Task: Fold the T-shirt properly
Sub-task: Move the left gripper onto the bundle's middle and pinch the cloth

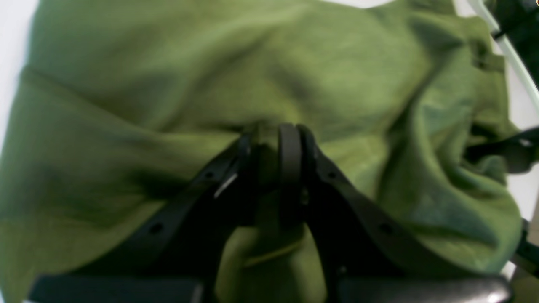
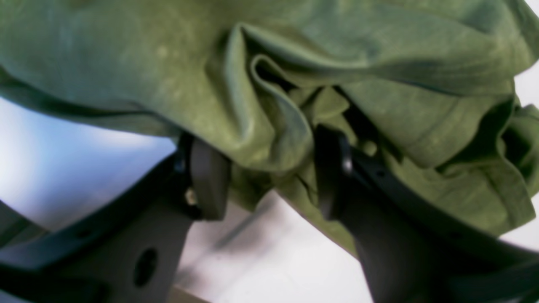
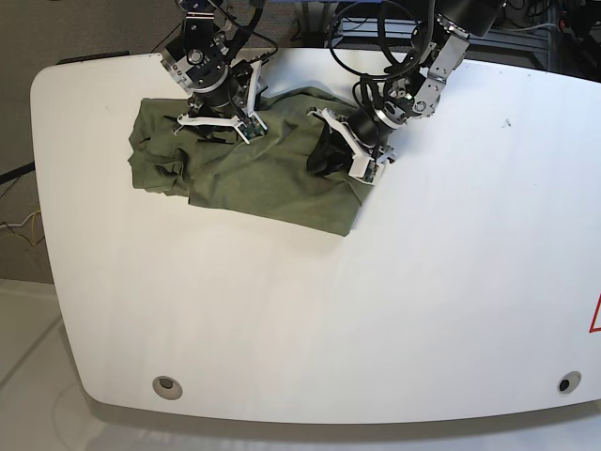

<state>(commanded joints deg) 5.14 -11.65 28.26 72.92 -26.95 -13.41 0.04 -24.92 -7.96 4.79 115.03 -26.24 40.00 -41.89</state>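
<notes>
Our left gripper (image 1: 273, 147) is clenched on the shirt (image 3: 254, 169), the right gripper (image 2: 269, 172) gapes around a bunched edge; the shirt lies crumpled on the table (image 3: 376, 301), stretching lengthwise between both.

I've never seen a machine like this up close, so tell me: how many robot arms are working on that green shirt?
2. The left gripper is at the T-shirt's right edge in the base view, shut on cloth. The right gripper is over the shirt's upper left part, open around a bunch of folds.
</notes>
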